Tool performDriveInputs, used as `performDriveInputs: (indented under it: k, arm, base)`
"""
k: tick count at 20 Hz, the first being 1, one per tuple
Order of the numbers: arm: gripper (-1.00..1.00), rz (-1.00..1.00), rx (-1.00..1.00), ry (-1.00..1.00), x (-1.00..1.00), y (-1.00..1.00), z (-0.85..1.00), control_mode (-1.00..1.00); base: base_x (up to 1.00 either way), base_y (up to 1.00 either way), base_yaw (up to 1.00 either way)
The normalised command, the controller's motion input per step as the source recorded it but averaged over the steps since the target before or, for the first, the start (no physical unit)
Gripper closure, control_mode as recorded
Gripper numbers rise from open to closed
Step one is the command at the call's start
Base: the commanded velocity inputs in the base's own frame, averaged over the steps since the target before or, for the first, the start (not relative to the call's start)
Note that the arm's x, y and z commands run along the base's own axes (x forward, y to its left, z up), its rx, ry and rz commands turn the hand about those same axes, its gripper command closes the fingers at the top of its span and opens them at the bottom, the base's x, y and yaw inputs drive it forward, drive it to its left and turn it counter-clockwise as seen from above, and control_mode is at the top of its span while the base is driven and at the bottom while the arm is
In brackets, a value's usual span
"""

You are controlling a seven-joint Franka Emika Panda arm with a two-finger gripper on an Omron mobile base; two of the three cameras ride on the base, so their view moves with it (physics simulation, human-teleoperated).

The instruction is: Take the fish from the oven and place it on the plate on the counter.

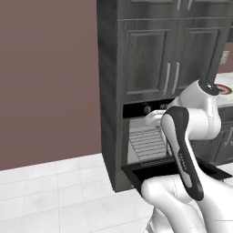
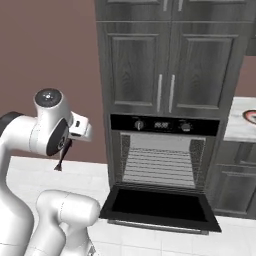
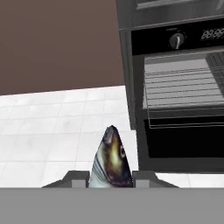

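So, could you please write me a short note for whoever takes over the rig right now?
Claw: shut on the fish, which hangs tail-down between the fingers, out over the floor left of the oven.
Oven: door dropped open, racks bare.
Plate: on the counter right of the oven, partly cut off by the frame edge.
Done: fish out of the oven.
Left: carry it right, across to the counter, and set it on the plate.

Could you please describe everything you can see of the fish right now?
The fish is out of the oven, clamped between the two tips of the claw. In the hand view its head points away from the claw: glossy, dark olive-brown with yellowish sheen, paler silvery cheeks, one round eye. In the right base view its dark, slim tail end hangs below the hand, above the white tiled floor.
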Motion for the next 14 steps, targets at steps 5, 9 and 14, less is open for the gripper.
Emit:
performDriveInputs:
  k: [5, 9, 14]
  arm:
    - [1.00, 0.00, 0.00, 0.00, 0.00, 0.00, 0.00, 1.00]
    - [1.00, 0.00, 0.00, 0.00, 0.00, 0.00, 0.00, 1.00]
    - [1.00, 0.00, 0.00, 0.00, 0.00, 0.00, 0.00, 1.00]
  base:
    - [-0.07, -1.00, -0.01]
    - [0.00, -1.00, 0.00]
    - [0.00, -1.00, 0.00]
